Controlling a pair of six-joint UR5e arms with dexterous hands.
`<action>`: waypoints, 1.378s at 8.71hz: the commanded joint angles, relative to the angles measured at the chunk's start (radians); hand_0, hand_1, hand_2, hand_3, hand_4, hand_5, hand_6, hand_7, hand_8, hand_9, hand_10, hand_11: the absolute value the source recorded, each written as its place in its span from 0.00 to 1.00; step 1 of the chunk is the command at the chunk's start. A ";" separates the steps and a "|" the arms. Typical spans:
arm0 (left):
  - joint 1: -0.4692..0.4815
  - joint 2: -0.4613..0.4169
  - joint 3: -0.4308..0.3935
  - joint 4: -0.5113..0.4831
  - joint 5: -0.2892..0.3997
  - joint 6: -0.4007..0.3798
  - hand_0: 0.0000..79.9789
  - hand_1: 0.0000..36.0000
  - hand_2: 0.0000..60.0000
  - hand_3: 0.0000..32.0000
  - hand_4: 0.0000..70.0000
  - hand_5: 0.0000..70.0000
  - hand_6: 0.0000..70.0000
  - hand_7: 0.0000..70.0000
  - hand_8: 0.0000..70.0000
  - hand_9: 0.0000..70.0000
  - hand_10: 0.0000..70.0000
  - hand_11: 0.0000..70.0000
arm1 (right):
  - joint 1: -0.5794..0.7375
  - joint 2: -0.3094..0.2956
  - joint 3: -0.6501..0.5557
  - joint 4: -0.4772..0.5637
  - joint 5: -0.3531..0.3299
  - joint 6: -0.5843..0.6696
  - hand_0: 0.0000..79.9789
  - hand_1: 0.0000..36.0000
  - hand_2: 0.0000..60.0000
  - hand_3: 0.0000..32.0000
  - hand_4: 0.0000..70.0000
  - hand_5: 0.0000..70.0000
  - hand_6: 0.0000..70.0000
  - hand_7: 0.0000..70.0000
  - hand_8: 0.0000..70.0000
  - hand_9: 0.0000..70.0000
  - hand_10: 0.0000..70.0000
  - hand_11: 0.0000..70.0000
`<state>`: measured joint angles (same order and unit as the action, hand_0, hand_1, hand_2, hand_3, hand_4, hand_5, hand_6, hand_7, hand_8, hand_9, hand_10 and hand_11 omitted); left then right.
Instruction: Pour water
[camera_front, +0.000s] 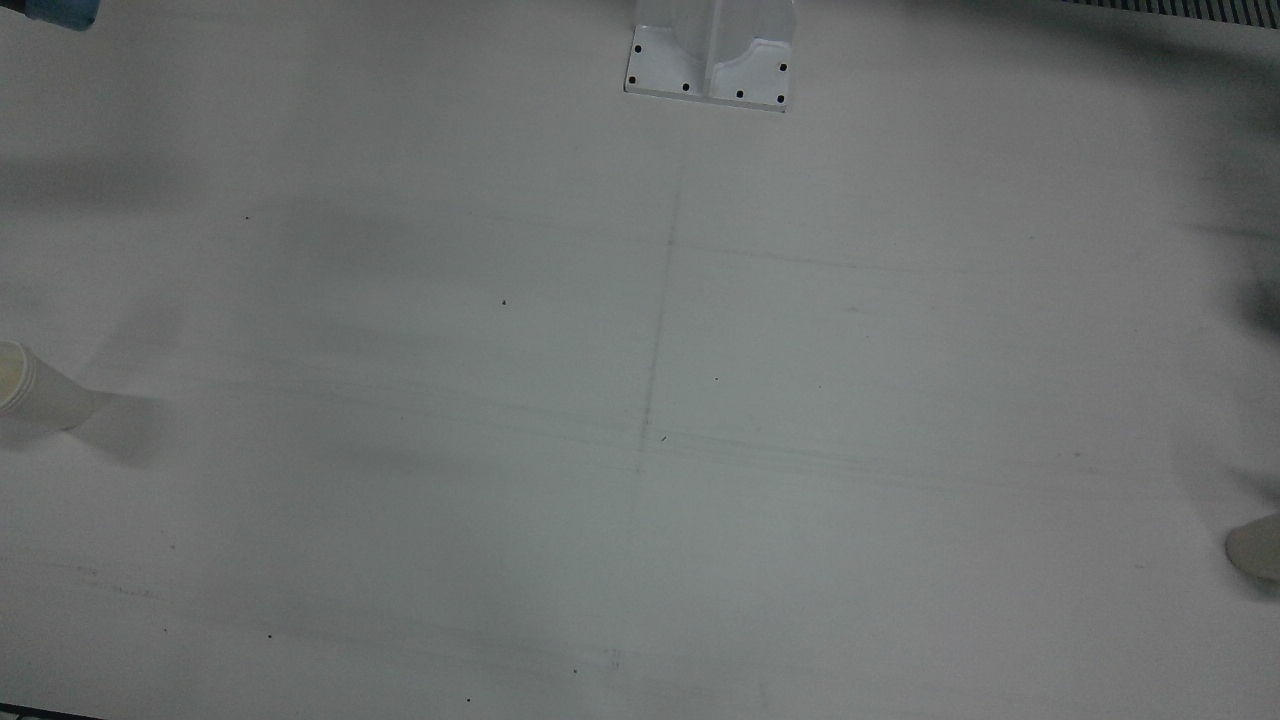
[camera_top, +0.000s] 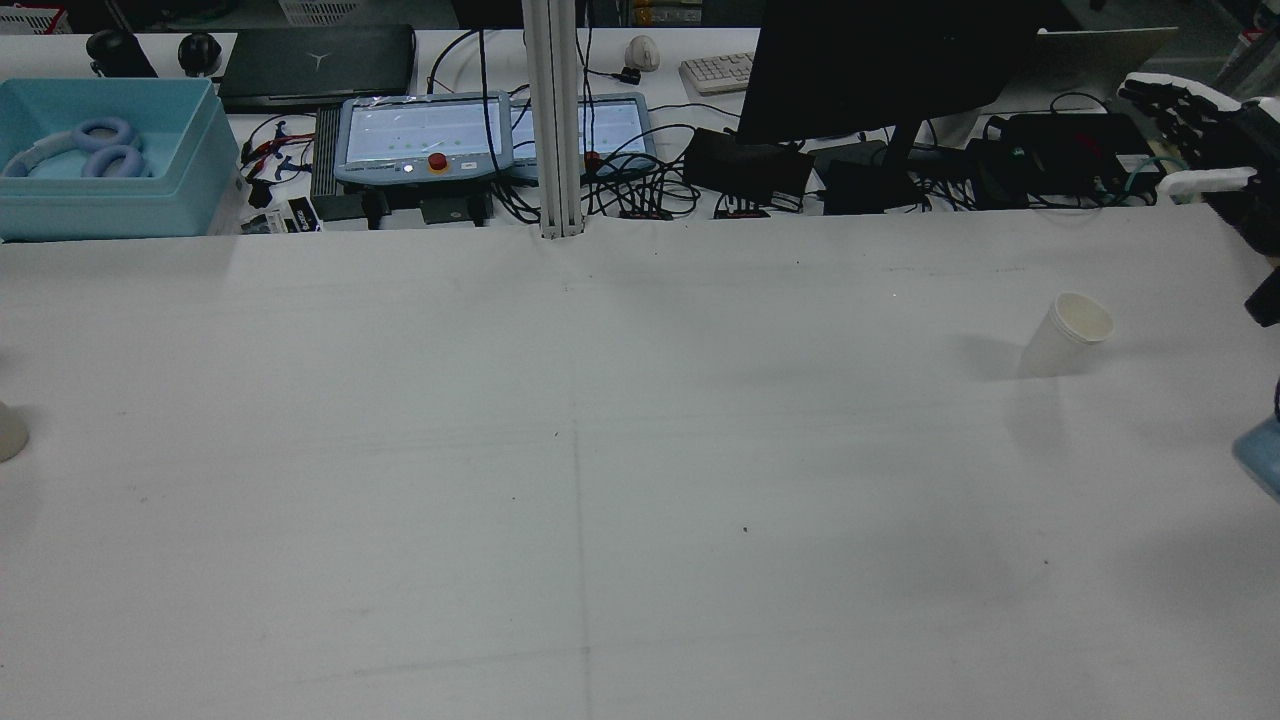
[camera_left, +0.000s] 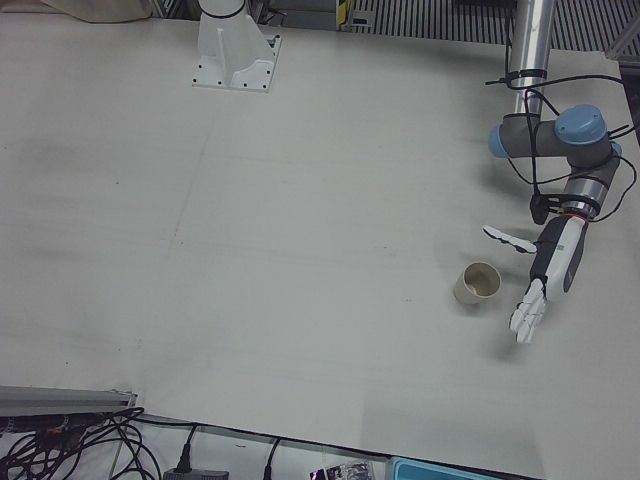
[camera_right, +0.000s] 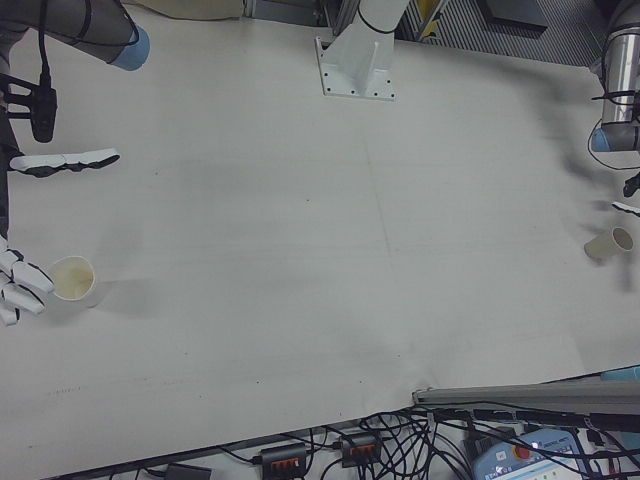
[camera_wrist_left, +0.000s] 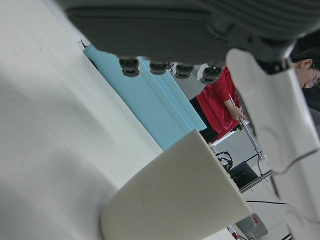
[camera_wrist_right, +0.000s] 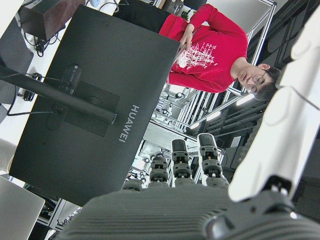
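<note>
Robotics lab, from what I see. Big white table (camera_top: 640, 480) with arm pedestal (camera_front: 710, 60) bolted on. Behind it a cluttered bench: two teach pendants (camera_top: 425, 135) with red stop button, black monitor (camera_top: 880, 65), laptop (camera_top: 315, 60), keyboard (camera_top: 715, 70), tangled cables (camera_top: 640, 190), blue bin (camera_top: 105, 160). Person in red shirt (camera_wrist_right: 210, 50) stands among metal racks.

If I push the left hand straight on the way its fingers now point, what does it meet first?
Probably the paper cup. In the left-front view the open left hand has the paper cup close in its way toward bare table near the operators' edge. Height is unclear.
</note>
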<state>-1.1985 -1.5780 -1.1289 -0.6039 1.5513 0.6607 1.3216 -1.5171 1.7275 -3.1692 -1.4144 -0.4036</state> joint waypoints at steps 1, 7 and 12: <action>0.002 -0.016 0.015 -0.002 -0.002 0.037 0.68 0.16 0.00 0.00 0.14 0.00 0.03 0.08 0.04 0.00 0.05 0.09 | 0.004 -0.002 0.007 0.000 -0.002 0.000 0.63 0.32 0.00 0.00 0.18 0.25 0.16 0.29 0.12 0.12 0.00 0.00; 0.014 -0.020 0.009 0.007 -0.002 0.060 0.70 0.22 0.00 0.00 0.12 0.00 0.01 0.07 0.05 0.00 0.02 0.05 | 0.004 -0.006 0.015 -0.002 -0.002 -0.003 0.63 0.32 0.00 0.00 0.17 0.26 0.15 0.28 0.11 0.12 0.00 0.00; 0.079 -0.023 0.011 0.016 -0.054 0.074 0.69 0.20 0.00 0.00 0.12 0.00 0.01 0.07 0.05 0.00 0.01 0.04 | 0.005 -0.014 0.014 -0.002 -0.002 0.000 0.63 0.32 0.00 0.00 0.15 0.26 0.14 0.27 0.11 0.12 0.00 0.00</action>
<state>-1.1324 -1.5989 -1.1202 -0.5899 1.5074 0.7319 1.3260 -1.5275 1.7416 -3.1707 -1.4159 -0.4052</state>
